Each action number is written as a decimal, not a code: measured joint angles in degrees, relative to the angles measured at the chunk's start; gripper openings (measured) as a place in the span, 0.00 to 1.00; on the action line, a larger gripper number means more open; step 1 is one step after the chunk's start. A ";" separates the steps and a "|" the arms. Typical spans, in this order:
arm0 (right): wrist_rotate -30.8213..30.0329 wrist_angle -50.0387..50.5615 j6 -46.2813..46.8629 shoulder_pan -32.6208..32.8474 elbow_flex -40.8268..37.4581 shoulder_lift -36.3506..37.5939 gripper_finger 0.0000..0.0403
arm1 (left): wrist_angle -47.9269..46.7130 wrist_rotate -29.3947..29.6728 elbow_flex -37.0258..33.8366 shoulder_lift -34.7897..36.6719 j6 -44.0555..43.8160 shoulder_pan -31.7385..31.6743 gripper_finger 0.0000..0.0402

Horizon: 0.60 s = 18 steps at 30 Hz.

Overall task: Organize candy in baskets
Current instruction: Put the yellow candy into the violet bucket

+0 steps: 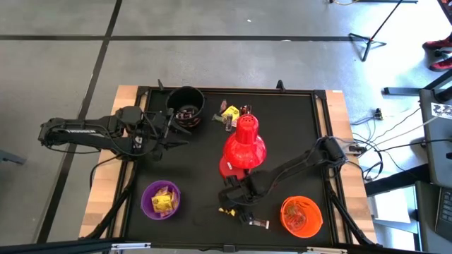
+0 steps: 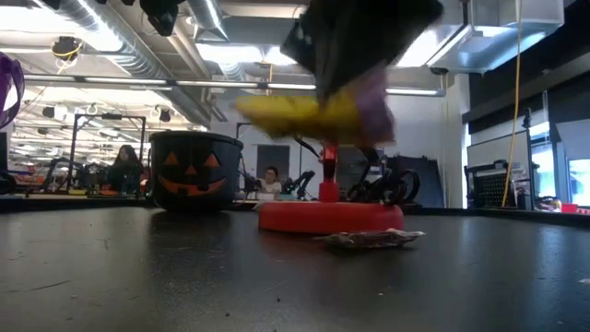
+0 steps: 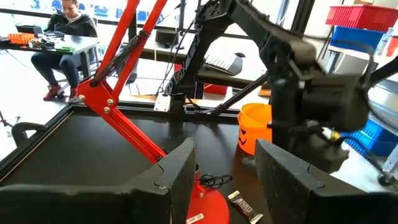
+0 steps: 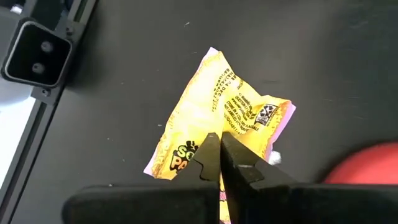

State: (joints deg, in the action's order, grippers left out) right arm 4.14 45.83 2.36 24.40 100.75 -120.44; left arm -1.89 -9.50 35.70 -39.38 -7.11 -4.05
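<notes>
My right gripper (image 4: 219,148) is shut on a yellow-wrapped candy (image 4: 217,106) with pink marks, above the table's near middle (image 1: 226,209). In the low view the candy (image 2: 300,115) hangs well above the tabletop. The black basket (image 1: 185,106) stands at the far left with dark candy in it. The purple basket (image 1: 161,199), at the near left, holds yellow candy. The orange basket (image 1: 301,215) is at the near right. My left gripper (image 3: 224,180) is open with nothing in it, level over the table's left side (image 1: 169,132). My right gripper pinches the yellow wrapper between its two fingertips near the wrapper's middle. The fingers slant down from above. The candy is lifted clear of the table and spreads out below the fingertips.
A red desk lamp (image 1: 244,144) stands in the middle of the table, its round base (image 2: 330,215) just beyond my right gripper. A dark brown candy (image 1: 261,224) lies near the front edge. Several more candies (image 1: 229,113) lie at the far middle.
</notes>
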 joint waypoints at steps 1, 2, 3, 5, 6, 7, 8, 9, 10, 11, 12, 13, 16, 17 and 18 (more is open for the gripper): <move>-0.63 1.43 -0.38 0.00 1.50 0.00 0.00 | 0.02 0.00 -0.01 0.00 -0.03 0.00 0.39; -1.05 2.92 -1.03 0.00 2.97 0.00 0.00 | 0.06 0.00 0.00 0.00 -0.25 0.00 0.39; -1.16 4.48 -1.44 0.00 4.24 0.07 0.00 | 0.06 -0.02 0.00 0.00 -0.70 0.00 0.39; -1.44 7.41 -2.06 0.00 6.91 0.07 0.00 | 0.14 -0.12 -0.02 0.00 -2.98 0.00 0.39; -1.84 8.73 -2.58 0.00 8.05 0.07 0.00 | 0.15 -0.21 -0.01 0.00 -4.29 0.00 0.39; -2.36 10.04 -2.79 0.00 9.09 0.07 0.00 | 0.16 -0.55 0.00 -0.10 -5.56 0.00 0.39; -2.96 11.41 -2.85 0.02 10.10 0.07 0.00 | 0.25 -0.82 0.00 -0.40 -6.51 0.00 0.39; -3.49 12.74 -2.87 0.02 10.96 0.07 0.00 | 0.19 -1.16 0.00 -0.67 -7.48 0.05 0.39; -4.16 13.67 -2.88 0.02 11.69 0.07 0.00 | 0.12 -1.69 -0.06 -1.08 -8.45 0.24 0.39; -4.79 14.31 -2.88 0.02 12.30 0.07 0.00 | 0.26 -2.20 -0.27 -1.58 -9.56 0.60 0.39; -5.51 14.46 -2.95 0.02 12.76 0.08 0.00 | 0.25 -2.57 -0.55 -2.14 -10.59 1.05 0.39; -6.18 14.39 -3.13 0.00 13.18 0.07 0.00 | 0.20 -2.94 -0.81 -2.90 -11.26 1.63 0.39; -6.75 14.34 -6.42 0.00 14.41 0.07 0.00 | -0.04 -3.36 -1.74 -5.74 -13.22 3.73 0.39; -6.84 14.26 -7.44 0.00 14.65 0.07 0.00 | 0.08 -3.31 -1.86 -6.93 -13.85 4.50 0.39; -7.24 14.24 -8.17 0.00 14.80 0.07 0.00 | 0.10 -3.25 -1.98 -8.08 -14.49 5.23 0.39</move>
State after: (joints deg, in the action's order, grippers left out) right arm -3.10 60.07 -5.81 24.40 115.54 -120.38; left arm -1.79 -12.75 33.72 -47.45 -21.60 1.17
